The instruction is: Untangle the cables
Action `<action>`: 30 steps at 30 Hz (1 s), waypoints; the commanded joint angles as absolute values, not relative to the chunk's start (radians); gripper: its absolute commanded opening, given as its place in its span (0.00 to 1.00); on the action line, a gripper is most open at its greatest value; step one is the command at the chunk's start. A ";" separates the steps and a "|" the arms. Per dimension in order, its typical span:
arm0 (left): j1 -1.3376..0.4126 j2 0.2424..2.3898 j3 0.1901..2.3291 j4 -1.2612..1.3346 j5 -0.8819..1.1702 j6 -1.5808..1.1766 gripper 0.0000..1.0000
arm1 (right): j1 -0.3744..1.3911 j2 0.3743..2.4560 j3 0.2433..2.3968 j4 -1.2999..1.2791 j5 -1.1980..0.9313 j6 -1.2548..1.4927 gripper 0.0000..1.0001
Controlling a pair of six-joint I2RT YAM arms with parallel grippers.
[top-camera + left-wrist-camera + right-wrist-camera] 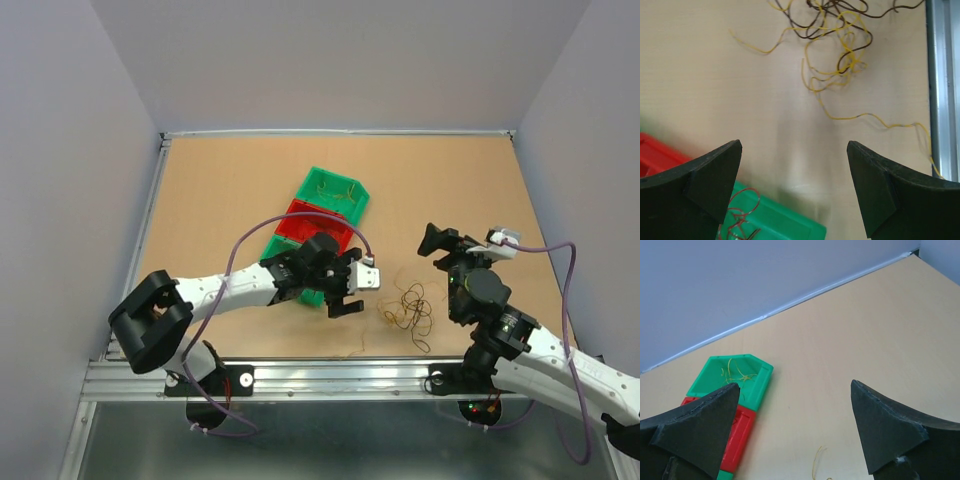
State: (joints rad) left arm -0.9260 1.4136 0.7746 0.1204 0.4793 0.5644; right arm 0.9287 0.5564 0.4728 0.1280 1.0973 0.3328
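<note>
Thin curly brown-yellow cables (405, 308), perhaps knotted, smooth tan tabletop (220, 190)

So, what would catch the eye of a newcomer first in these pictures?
A tangle of thin brown and yellow cables lies on the table near its front edge. Left of it stands a row of green and red bins, and the left claw and the right claw are open, holding nothing.
</note>
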 commanded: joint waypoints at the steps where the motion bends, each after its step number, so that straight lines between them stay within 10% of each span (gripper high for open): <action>1: -0.965 1.449 0.865 0.077 0.514 0.523 0.99 | 0.928 0.555 0.456 0.172 1.158 0.342 0.97; 8: -0.982 1.646 0.969 0.048 0.578 0.485 0.96 | 0.928 0.563 0.456 0.172 1.163 0.341 0.97; 15: -1.005 1.818 1.066 0.002 0.581 0.483 0.51 | 0.927 0.500 0.431 0.172 1.152 0.327 0.97; 19: -1.008 1.807 1.071 -0.028 0.581 0.495 0.00 | 0.928 0.459 0.419 0.172 1.134 0.321 0.97; 24: -1.005 1.669 1.029 -0.025 0.578 0.517 0.00 | 0.928 0.414 0.388 0.219 1.001 0.214 0.97; 30: -0.942 1.499 1.000 -0.023 0.594 0.502 0.00 | 0.928 0.310 0.258 0.439 0.331 0.009 0.91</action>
State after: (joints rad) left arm -0.9802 1.6108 1.0073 -0.0349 0.5602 0.5011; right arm 0.9287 0.3580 0.3111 0.2680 0.7189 0.1535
